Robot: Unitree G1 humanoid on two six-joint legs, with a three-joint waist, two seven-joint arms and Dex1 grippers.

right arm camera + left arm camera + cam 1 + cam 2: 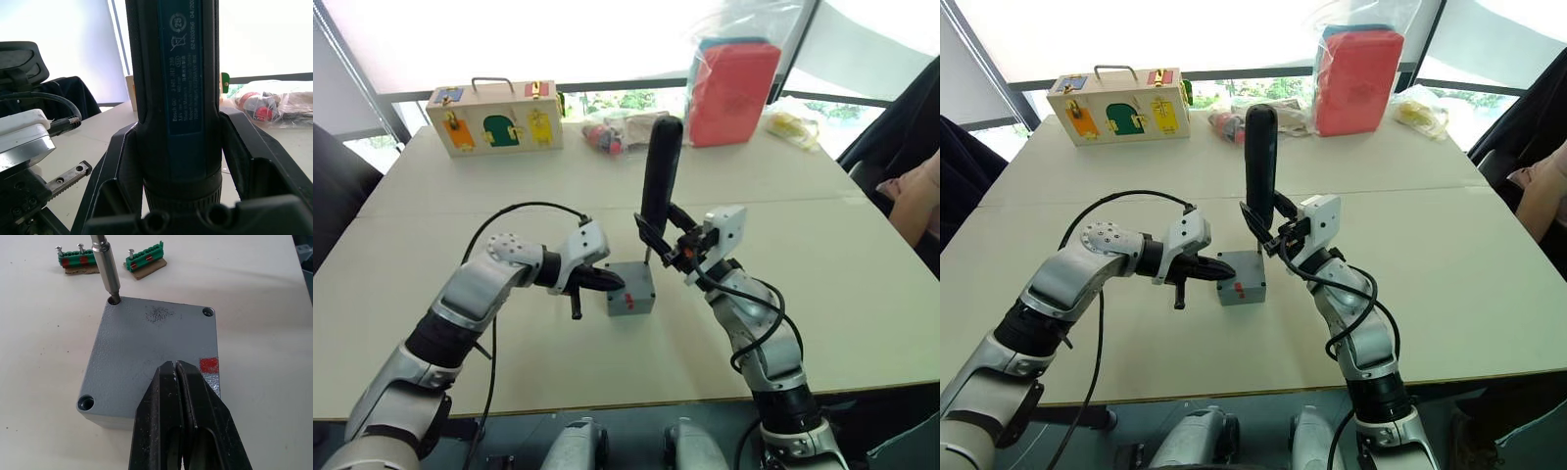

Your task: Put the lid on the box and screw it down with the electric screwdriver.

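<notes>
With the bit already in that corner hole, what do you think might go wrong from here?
The left gripper is shut and only presses on the lid, so driving torque might turn lid and box. The screwdriver stands tall in the right gripper; any tilt may cam the bit out.

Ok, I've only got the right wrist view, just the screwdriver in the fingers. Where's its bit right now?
Observer: The screwdriver stands upright, its bit in a corner hole of the lid, which is on the box.
Operator: And the other arm?
Observer: The left gripper is shut, its tips at the lid's edge by the red mark.
Operator: Any spare screws around?
Observer: Two green strips holding screws lie on the table to the right of the box.
</notes>
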